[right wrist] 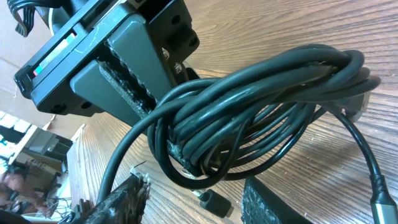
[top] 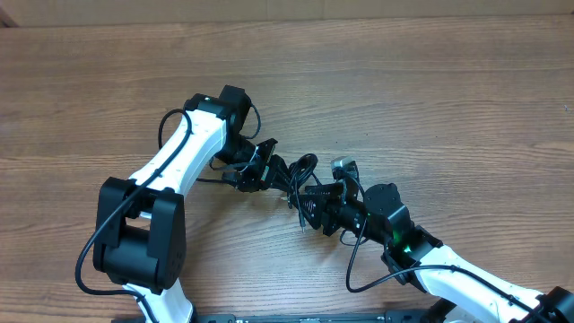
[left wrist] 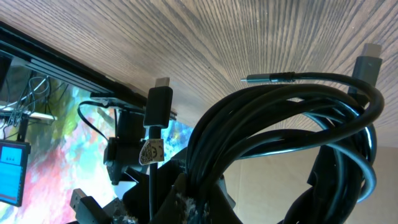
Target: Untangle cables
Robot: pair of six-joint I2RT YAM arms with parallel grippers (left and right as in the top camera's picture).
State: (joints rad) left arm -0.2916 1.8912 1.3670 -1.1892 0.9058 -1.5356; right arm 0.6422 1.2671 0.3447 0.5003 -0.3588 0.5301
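Coiled thin black cables (right wrist: 261, 112) — left tool (right wrist: 152, 115) clamped on, right tool (right wrist: 196, 186) grip unclear; tease loops apart slowly.

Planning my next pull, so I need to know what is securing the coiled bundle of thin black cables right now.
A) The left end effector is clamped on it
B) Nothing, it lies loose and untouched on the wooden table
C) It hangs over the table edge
A: in the right wrist view, the left end effector has its grey fingers pinched shut on the coiled bundle of thin black cables.
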